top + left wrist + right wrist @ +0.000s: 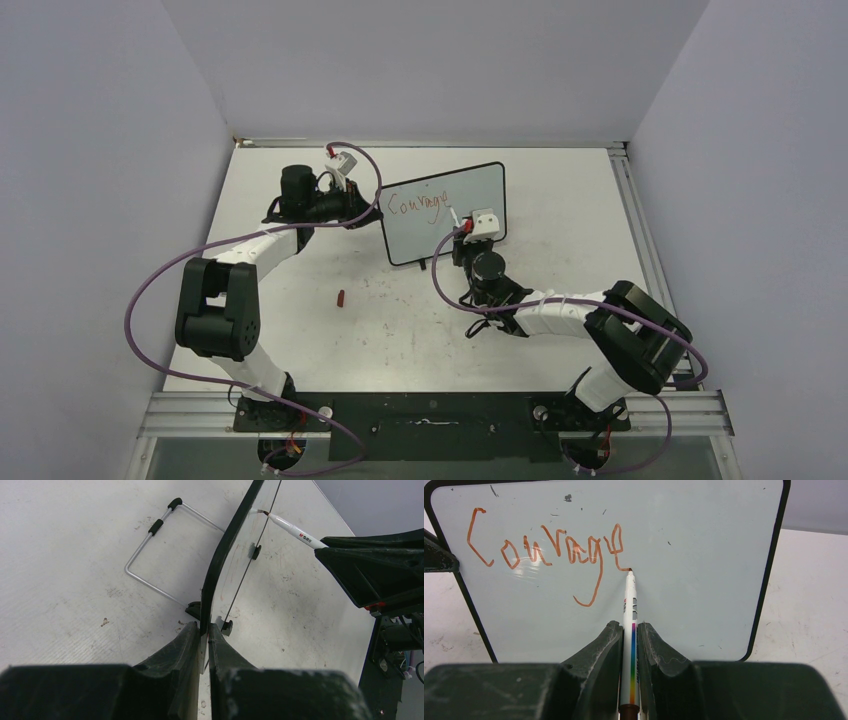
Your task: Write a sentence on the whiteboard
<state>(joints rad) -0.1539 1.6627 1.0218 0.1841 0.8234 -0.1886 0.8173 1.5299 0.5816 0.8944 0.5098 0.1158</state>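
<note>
On the white table, a small red piece, perhaps the marker's cap, lies well apart from the work. Beyond it the right gripper is clenched on a white marker. The marker's tip touches the whiteboard at the tail of the last letter of "Courage", the only word of the sentence on the board so far. The board stands upright near the table's middle, its left edge pinched between the closed fingers of the left gripper. Behind it a bent wire stand slants down to the table, propping it up. With the first word apparently done, the next move likely calls for lifting the tip clear before shifting right, so no stray line joins the words. Light, even pressure should suit the glossy face; a hard push could tilt the board against the left gripper's hold. Ample blank board remains to the right and below for the rest.
</note>
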